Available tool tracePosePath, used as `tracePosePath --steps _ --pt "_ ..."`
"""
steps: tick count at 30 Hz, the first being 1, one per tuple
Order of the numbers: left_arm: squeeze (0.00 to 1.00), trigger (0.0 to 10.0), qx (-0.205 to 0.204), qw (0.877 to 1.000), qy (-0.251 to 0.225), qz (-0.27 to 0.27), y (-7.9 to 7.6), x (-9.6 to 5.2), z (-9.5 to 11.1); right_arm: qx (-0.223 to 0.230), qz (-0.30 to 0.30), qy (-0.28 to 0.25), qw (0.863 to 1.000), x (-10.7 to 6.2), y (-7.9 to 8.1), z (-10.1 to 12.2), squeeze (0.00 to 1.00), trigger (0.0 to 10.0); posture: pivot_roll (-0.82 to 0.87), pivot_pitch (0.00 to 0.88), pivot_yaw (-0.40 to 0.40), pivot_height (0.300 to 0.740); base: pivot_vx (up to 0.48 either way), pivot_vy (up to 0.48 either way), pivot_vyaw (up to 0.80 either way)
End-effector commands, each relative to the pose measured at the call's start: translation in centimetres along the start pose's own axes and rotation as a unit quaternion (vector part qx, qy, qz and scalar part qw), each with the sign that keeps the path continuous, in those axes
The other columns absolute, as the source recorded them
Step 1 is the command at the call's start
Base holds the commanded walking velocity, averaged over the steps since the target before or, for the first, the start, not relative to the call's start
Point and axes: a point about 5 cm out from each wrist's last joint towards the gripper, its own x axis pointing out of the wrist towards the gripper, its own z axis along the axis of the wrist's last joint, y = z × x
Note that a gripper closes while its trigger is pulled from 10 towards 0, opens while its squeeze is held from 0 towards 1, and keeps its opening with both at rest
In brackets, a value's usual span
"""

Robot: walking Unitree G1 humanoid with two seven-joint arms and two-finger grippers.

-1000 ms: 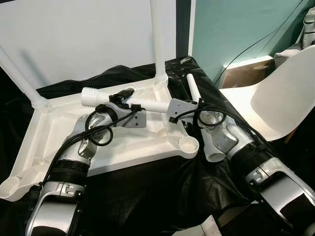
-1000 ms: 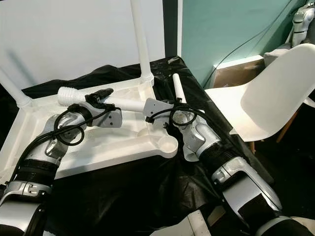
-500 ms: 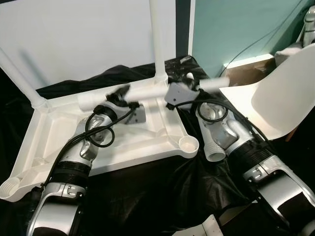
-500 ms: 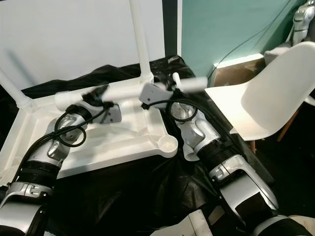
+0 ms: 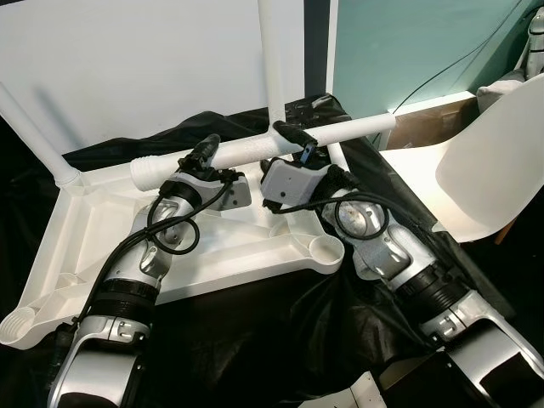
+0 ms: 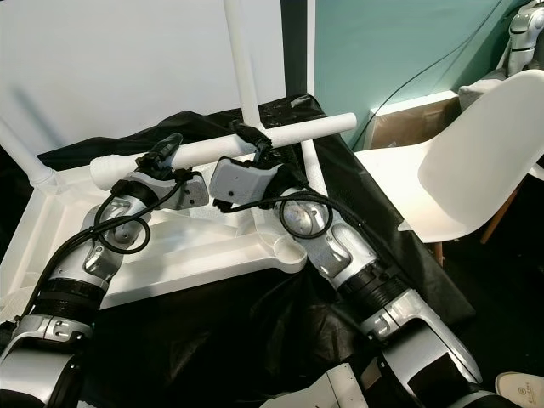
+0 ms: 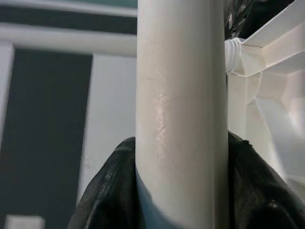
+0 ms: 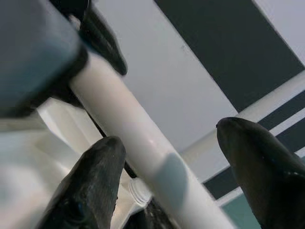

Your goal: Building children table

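Holding a loose white table leg (image 5: 255, 149) level above the upturned tabletop (image 5: 76, 229), I am clamping my left gripper (image 5: 206, 150) around its ribbed end, while my right gripper (image 5: 289, 134) is straddling its middle, fingers (image 8: 90, 186) spread apart, one brushing the tube.

A white chair (image 5: 489, 174) stands well to the right of the right end effector (image 5: 293, 140); black cloth (image 5: 280, 340) lies below both; a cardboard box (image 5: 429, 127) sits beyond the chair.

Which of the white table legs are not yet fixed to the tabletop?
The horizontal leg held between the left gripper and right gripper, and the one lying on the black cloth right of the tabletop; the other two stand upright in corner sockets.
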Motion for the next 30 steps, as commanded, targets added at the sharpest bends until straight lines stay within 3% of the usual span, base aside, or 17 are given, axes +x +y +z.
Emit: tracePosePath --steps 1,3,4,5,6,7,11,12,16,18,22,24,25,26,28,29,30 --pt "0.0 0.0 -0.034 0.999 0.016 0.002 -0.5 -0.1 -0.6 0.028 -0.018 -0.023 0.999 -0.3 -0.2 0.7 0.0 10.0 -0.08 0.0 0.107 0.74 0.0 0.0 0.0" --pt "0.0 0.0 -0.034 0.999 0.016 0.002 -0.5 -0.1 -0.6 0.028 -0.018 -0.023 0.999 -0.3 -0.2 0.7 0.0 10.0 -0.08 0.0 0.107 0.74 0.0 0.0 0.0" --pt "0.0 0.0 -0.076 0.997 0.024 0.007 -0.5 0.0 -0.6 0.11 -0.036 -0.018 0.993 -0.4 -0.4 0.9 0.0 10.0 -0.08 0.0 0.109 0.74 0.0 0.0 0.0" --pt "0.0 0.0 -0.14 0.99 0.03 0.012 -0.4 0.2 -0.7 0.241 -0.047 -0.021 0.969 -0.9 -0.3 1.2 0.0 10.0 -0.09 0.0 0.11 0.74 0.0 0.0 0.0" --pt "0.0 0.0 -0.14 0.99 0.03 0.012 -0.4 0.2 -0.7 0.241 -0.047 -0.021 0.969 -0.9 -0.3 1.2 0.0 10.0 -0.09 0.0 0.11 0.74 0.0 0.0 0.0" --pt "0.0 0.0 -0.165 0.986 0.031 0.013 -0.3 0.3 -0.6 0.288 -0.044 -0.027 0.956 -1.2 0.0 1.4 0.0 10.0 -0.09 0.0 0.11 0.74 0.0 0.0 0.0" --pt "0.0 0.0 -0.183 0.982 0.033 0.014 -0.2 0.4 -0.6 0.301 -0.047 -0.031 0.952 -1.5 0.0 1.4 0.0 10.0 -0.09 0.0 0.11 0.74 0.0 0.0 0.0" --pt "0.0 0.0 -0.227 0.973 0.04 0.017 0.0 0.4 -0.8 0.32 -0.054 -0.041 0.945 -2.0 -0.2 1.4 0.0 10.0 -0.09 0.0 0.114 0.74 0.0 0.0 0.0" --pt "0.0 0.0 -0.246 0.968 0.042 0.019 0.1 0.4 -0.9 0.326 -0.057 -0.044 0.943 -2.1 -0.3 1.5 0.0 10.0 -0.09 0.0 0.114 0.74 0.0 0.0 0.0" --pt "0.0 0.0 -0.309 0.949 0.047 0.025 0.4 0.7 -1.0 0.343 -0.061 -0.052 0.936 -2.5 -0.3 1.4 0.0 10.0 -0.09 0.0 0.116 0.74 0.0 0.0 0.0" --pt "0.0 0.0 -0.352 0.934 0.051 0.028 0.6 0.9 -1.2 0.365 -0.063 -0.059 0.927 -2.8 -0.5 1.4 0.0 10.0 -0.09 0.0 0.118 0.74 0.0 0.0 0.0" --pt "0.0 0.0 -0.409 0.91 0.057 0.031 0.8 1.0 -1.5 0.388 -0.065 -0.058 0.918 -3.3 -0.5 1.1 0.0 10.0 -0.09 0.0 0.119 0.74 0.0 0.0 0.0" --pt "0.0 0.0 -0.409 0.91 0.057 0.031 0.8 1.0 -1.5 0.388 -0.065 -0.058 0.918 -3.3 -0.5 1.1 0.0 10.0 -0.09 0.0 0.119 0.74 0.0 0.0 0.0" --pt "0.0 0.0 -0.466 0.882 0.059 0.032 1.1 1.2 -1.5 0.405 -0.069 -0.048 0.91 -3.9 -0.3 0.6 0.0 10.0 -0.1 0.0 0.12 0.74 0.0 0.0 0.0" --pt "0.0 0.0 -0.466 0.882 0.059 0.032 1.1 1.2 -1.5 0.405 -0.069 -0.048 0.91 -3.9 -0.3 0.6 0.0 10.0 -0.1 0.0 0.12 0.74 0.0 0.0 0.0" --pt "0.0 0.0 -0.486 0.872 0.057 0.03 1.0 1.2 -1.4 0.416 -0.074 -0.041 0.906 -4.1 -0.2 0.3 0.0 10.0 -0.1 0.0 0.122 0.74 0.0 0.0 0.0" --pt "0.0 0.0 -0.486 0.872 0.057 0.03 1.0 1.2 -1.4 0.416 -0.074 -0.041 0.906 -4.1 -0.2 0.3 0.0 10.0 -0.1 0.0 0.122 0.74 0.0 0.0 0.0"
